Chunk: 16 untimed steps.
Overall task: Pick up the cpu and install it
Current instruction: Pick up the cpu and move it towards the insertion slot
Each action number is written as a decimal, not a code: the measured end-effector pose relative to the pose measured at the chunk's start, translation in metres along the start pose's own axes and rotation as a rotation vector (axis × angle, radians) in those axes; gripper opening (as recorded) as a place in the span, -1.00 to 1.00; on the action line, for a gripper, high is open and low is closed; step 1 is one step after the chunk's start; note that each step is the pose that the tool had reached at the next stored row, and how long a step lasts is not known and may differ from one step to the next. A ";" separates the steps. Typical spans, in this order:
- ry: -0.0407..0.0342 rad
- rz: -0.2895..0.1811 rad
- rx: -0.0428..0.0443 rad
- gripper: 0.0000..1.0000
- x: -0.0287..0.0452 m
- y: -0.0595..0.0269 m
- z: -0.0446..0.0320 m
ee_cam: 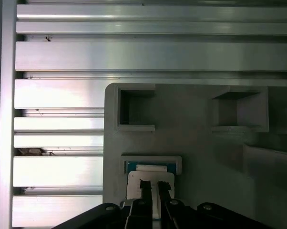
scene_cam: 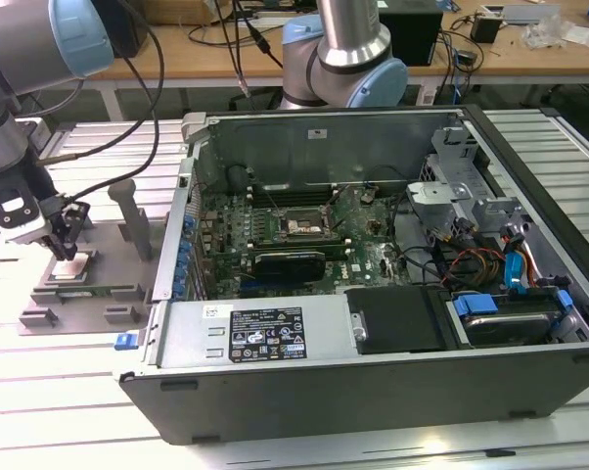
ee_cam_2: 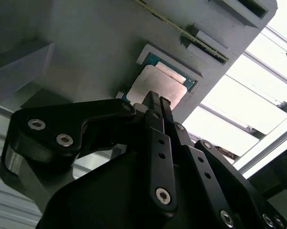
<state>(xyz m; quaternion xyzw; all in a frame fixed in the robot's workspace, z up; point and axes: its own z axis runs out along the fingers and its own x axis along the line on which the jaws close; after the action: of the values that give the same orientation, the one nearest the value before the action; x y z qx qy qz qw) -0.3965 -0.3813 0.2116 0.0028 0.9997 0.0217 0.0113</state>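
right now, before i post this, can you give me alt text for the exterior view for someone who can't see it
A robot arm's gripper hangs right over the cpu, which lies on a grey tray at the exterior view's left. Beside it, an open computer case lies on its side, with the motherboard socket exposed.

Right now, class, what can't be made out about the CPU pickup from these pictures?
1. CPU near edge: in both wrist views, covered by the end effector.
2. Whether the end effector touches the CPU: exterior view, too small.
3. Motherboard socket contents: exterior view, too small.
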 end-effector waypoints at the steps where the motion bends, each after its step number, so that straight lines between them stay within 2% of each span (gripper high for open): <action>1: 0.0000 0.000 0.0000 -0.54 0.0000 0.0000 0.0000; 2: 0.0000 0.000 0.0000 -0.41 0.0000 0.0000 0.0000; 3: 0.0000 0.000 0.0000 -0.17 0.0000 0.0000 0.0000; 6: 0.0001 0.000 0.0001 0.19 0.0000 0.0000 0.0000; 8: 0.0000 0.000 0.0001 0.19 0.0000 0.0000 0.0000; 9: -0.0002 0.000 -0.0001 0.33 0.0000 0.0000 0.0005; 16: 0.0051 -0.004 0.0020 0.33 0.0008 -0.0005 0.0113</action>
<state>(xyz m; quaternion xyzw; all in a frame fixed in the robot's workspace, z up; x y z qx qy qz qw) -0.3970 -0.3813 0.2003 0.0008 0.9997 0.0207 0.0088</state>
